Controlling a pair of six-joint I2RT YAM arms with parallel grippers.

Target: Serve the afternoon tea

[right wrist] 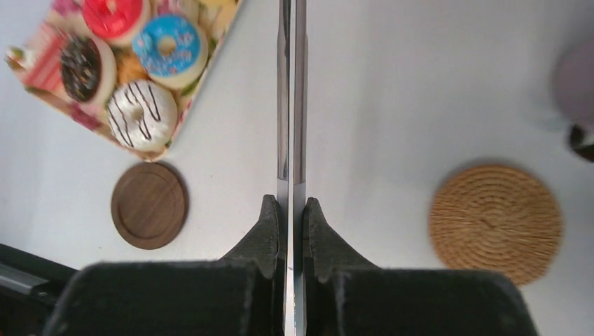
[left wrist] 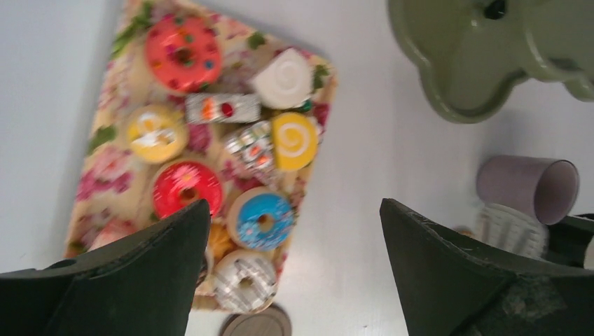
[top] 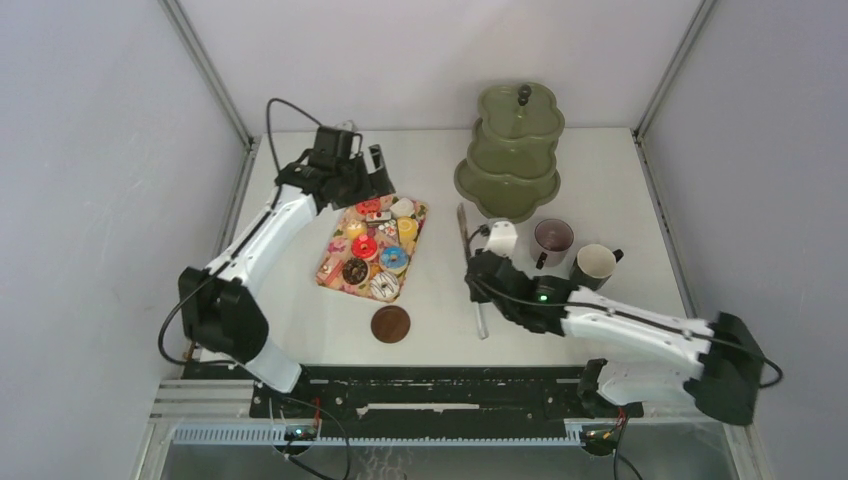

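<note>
Your right tool (right wrist: 291,204) is clamped shut on the long thin metal tongs (right wrist: 291,98), which point straight ahead across the white table (top: 440,300). The small colourful toy pastries (top: 372,250) lie left of the tongs on a floral rectangular tray (left wrist: 98,185), closer to your left tool (left wrist: 293,208), which hangs wide open and empty above them. The mauve mug (top: 552,240) and the dark green, white-lined mug (top: 596,262) stand to the right. Grey walls enclose the table.
</note>
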